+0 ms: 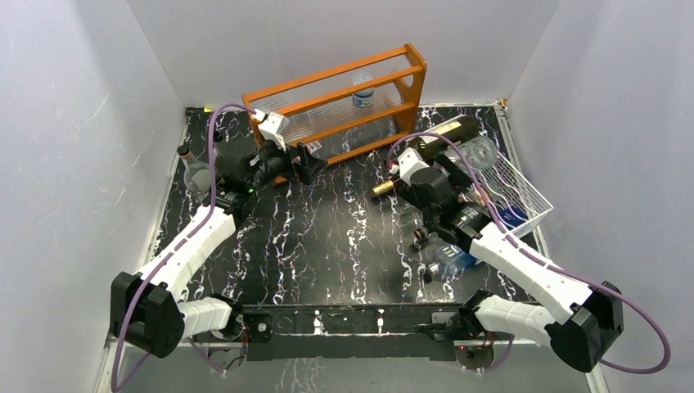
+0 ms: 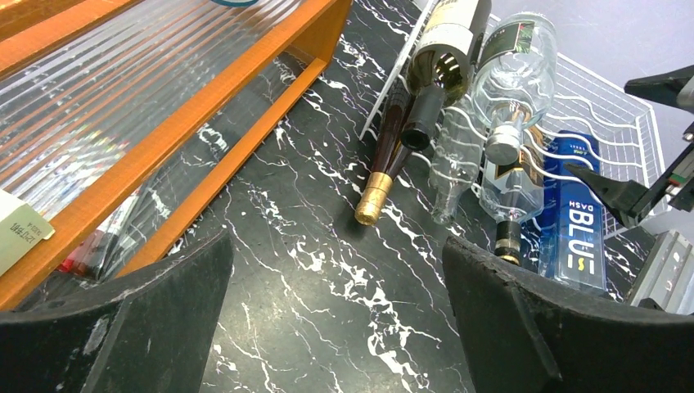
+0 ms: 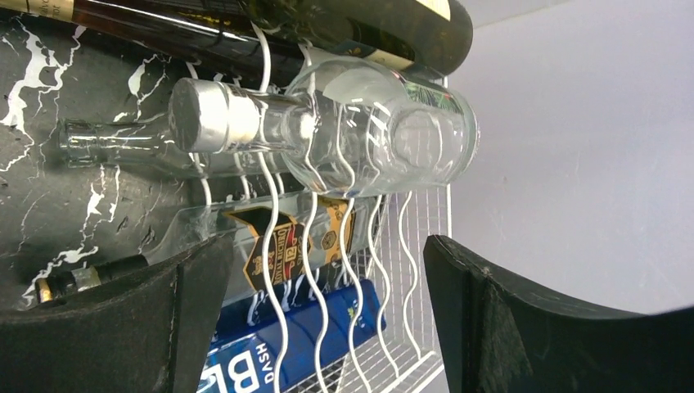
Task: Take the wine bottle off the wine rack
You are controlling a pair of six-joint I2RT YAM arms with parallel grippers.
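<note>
Wine bottle [image 1: 448,133] sits in wine rack [image 1: 524,196] at two o'clock; our right tool [image 3: 323,262] gapes empty, nothing lifted yet.

White arms [image 1: 192,237], black hands [image 2: 335,246], purple cables [image 1: 212,151].

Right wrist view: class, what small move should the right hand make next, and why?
Probably slide the open right hand sideways toward the dark wine bottle. Its gap frames the blue bottle, while the wine bottle lies beyond the clear bottle, at the picture's top edge.
</note>
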